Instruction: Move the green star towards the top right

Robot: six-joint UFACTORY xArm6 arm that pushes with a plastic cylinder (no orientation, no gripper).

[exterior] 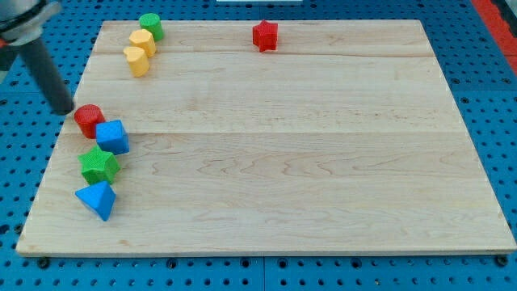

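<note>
The green star point(98, 165) lies near the board's left edge, below the middle. A blue cube point(112, 137) touches it from above and a blue pyramid-like block point(97, 199) sits just below it. A red cylinder point(89, 120) sits above the blue cube. My tip point(65, 109) is at the left edge of the board, just left of the red cylinder and well above the green star. The dark rod slants up to the view's top left.
A green cylinder point(150, 26) and two yellow blocks point(142, 40) point(136, 61) sit at the top left. A red star-like block point(265, 35) sits at the top middle. The wooden board point(283, 145) lies on a blue pegboard.
</note>
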